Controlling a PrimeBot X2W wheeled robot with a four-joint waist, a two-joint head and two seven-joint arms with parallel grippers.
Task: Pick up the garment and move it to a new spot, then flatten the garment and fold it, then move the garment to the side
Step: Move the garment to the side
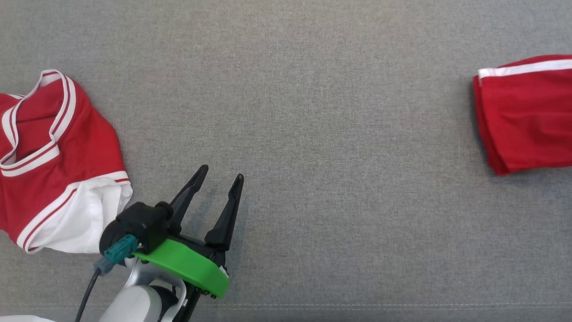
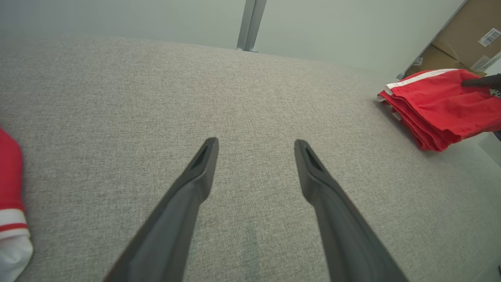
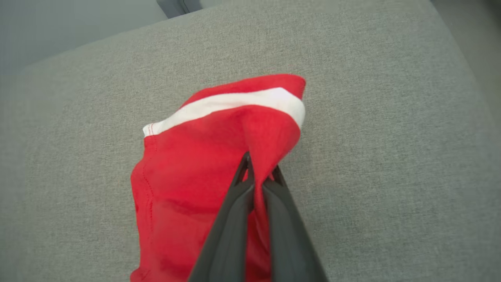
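The garment [image 1: 527,120] is red with a white band, folded into a compact stack at the right edge of the grey cloth surface [image 1: 313,112]. In the right wrist view my right gripper [image 3: 261,162] is shut on a raised fold of the garment [image 3: 188,176], just below its white band. The left wrist view shows the folded garment [image 2: 434,102] at the far right with a dark finger of the right gripper [image 2: 481,81] on top. My left gripper [image 1: 222,172] stands open over bare cloth at the lower left, its fingers [image 2: 195,176] holding nothing.
A second red and white garment [image 1: 53,165] lies crumpled at the left edge, close to my left wrist; its hem [image 2: 9,227] shows in the left wrist view. A cardboard box [image 2: 465,39] and a metal post [image 2: 250,23] stand beyond the surface's far edge.
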